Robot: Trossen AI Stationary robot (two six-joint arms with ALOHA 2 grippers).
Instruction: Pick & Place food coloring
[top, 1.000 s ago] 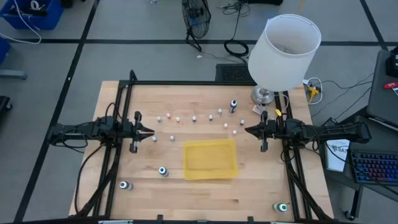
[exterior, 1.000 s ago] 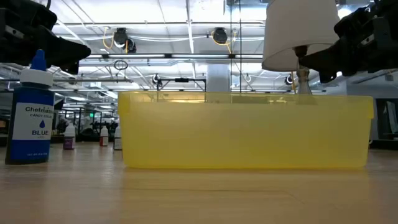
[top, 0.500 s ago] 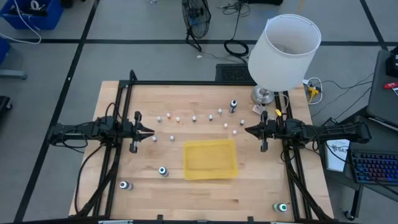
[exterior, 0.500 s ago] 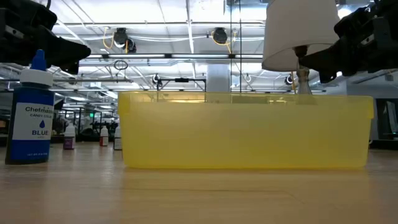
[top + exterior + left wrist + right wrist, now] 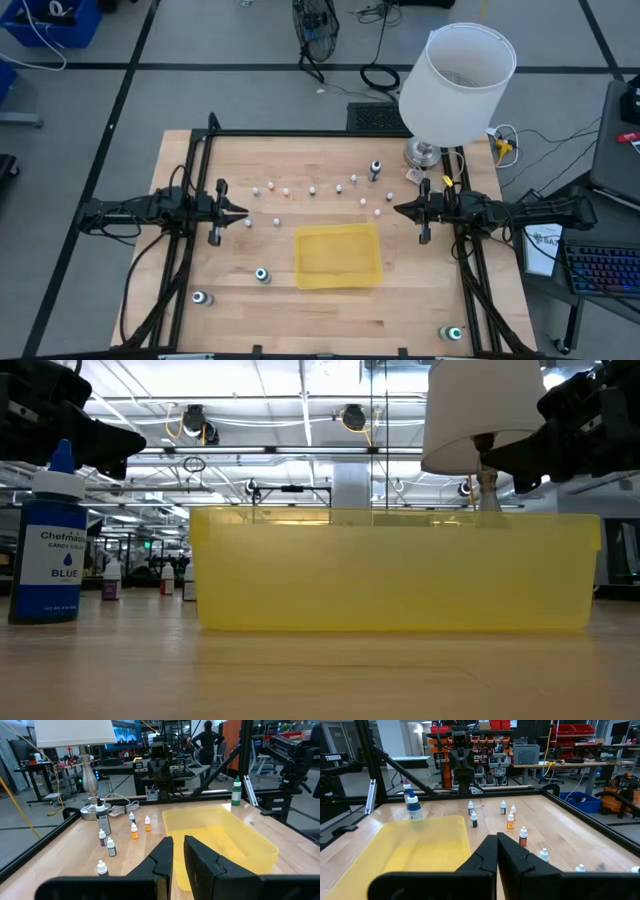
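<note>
The food coloring bottles stand upright on the table. Several tiny whitish droppers are scattered across the far middle, and some have orange bodies. Larger dark bottles stand at the far right, near left and near right. One blue-labelled bottle shows close in the low view. My left gripper hovers left of the yellow tray, its fingers all but shut. My right gripper hovers right of the tray, shut. Neither holds anything.
A white-shaded lamp stands at the table's far right corner, its base near the right arm. A black frame rail runs around the table. Bare wood lies near the tray's near side. A person stands in the room beyond.
</note>
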